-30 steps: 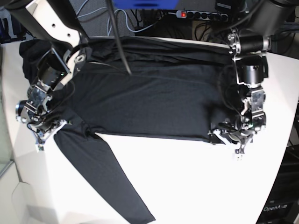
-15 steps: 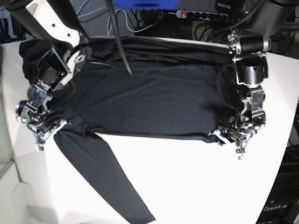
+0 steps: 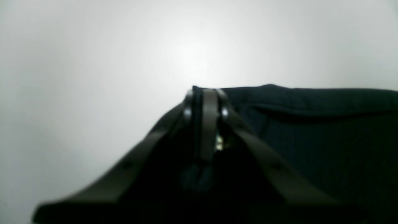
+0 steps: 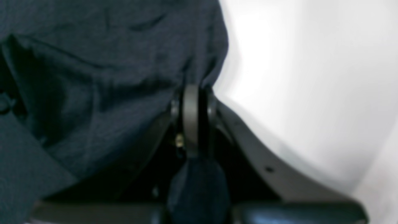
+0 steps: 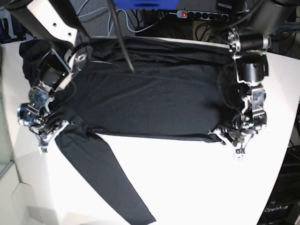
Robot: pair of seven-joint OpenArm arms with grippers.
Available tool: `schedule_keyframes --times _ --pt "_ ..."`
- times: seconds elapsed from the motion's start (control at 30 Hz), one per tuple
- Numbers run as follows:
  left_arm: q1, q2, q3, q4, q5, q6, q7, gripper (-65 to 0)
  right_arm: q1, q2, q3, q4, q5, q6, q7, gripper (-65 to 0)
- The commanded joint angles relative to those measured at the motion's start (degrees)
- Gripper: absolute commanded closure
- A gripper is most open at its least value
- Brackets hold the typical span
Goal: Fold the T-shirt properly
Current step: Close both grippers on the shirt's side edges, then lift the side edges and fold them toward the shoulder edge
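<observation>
At the far hem of the garment, between my two grippers: the large plain black long-sleeved T-shirt [image 5: 150, 98] of thin, slightly shiny fabric lies spread across the white table [image 5: 187, 187], its long axis running from one gripper to the other. The left gripper [image 5: 238, 140] sits at the lower hem corner; in the left wrist view its jaws stand together, with the black hem edge [image 3: 279, 93] running off to its right, and I judge them clamped on that corner. The right gripper [image 5: 43, 136] sits at the opposite end, at the shoulder where the free sleeve [image 5: 108, 183] trails away toward the far side of the table. In the right wrist view its jaws are likewise together, and bunched cloth [image 4: 199, 71] rises straight out of the tips, so it is clamped on the T-shirt.

The relation that governs the coming move: the body of the T-shirt lies between both grippers and me, toward the near side of the table, so I expect the held far edge to be lifted and carried toward me over the body. Each arm is nearest its own end, and the pull should stay even.

Against the earlier frames, the left gripper's jaws, then spread at the hem corner, have now closed; the right gripper is unchanged, and the T-shirt has hardly shifted.
</observation>
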State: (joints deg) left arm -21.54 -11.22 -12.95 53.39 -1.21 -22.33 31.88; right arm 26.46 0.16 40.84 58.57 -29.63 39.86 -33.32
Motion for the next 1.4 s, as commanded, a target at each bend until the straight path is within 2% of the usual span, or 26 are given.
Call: schedule_keyframes --times 0.0,0.17,0.27,0.83,1.07,1.37 --pt "-0.9 -0.5 -0.1 2.8 -0.4 -0.2 -1.3 -1.8 0.0 0.1 -0.1 0.1 -1.2 0.1 -2.0 -0.7" --pt "1.5 -0.3 -0.2 7.2 -0.6 -0.2 -1.2 -1.8 0.0 0.2 -0.1 0.8 -1.2 0.1 -1.9 -0.7" --pt "3.3 -0.3 -0.3 9.2 -0.7 -0.2 -1.2 -1.8 -1.2 0.1 -1.0 5.1 -1.2 0.1 -1.9 -0.7" --pt "14.0 -0.2 -0.4 25.2 -0.8 -0.2 -1.2 -1.8 -13.4 -1.4 -11.6 27.5 -1.1 0.1 -2.1 -0.7" --pt "16.2 0.2 -6.8 31.9 -0.9 -0.8 5.4 -1.8 -16.4 -2.8 -11.7 35.2 -1.1 0.1 -2.5 -0.7" --pt "21.7 0.1 -7.1 38.4 -0.9 -0.8 5.7 -1.8 -22.1 -4.2 -11.7 42.8 -1.3 0.1 -2.3 -0.7"
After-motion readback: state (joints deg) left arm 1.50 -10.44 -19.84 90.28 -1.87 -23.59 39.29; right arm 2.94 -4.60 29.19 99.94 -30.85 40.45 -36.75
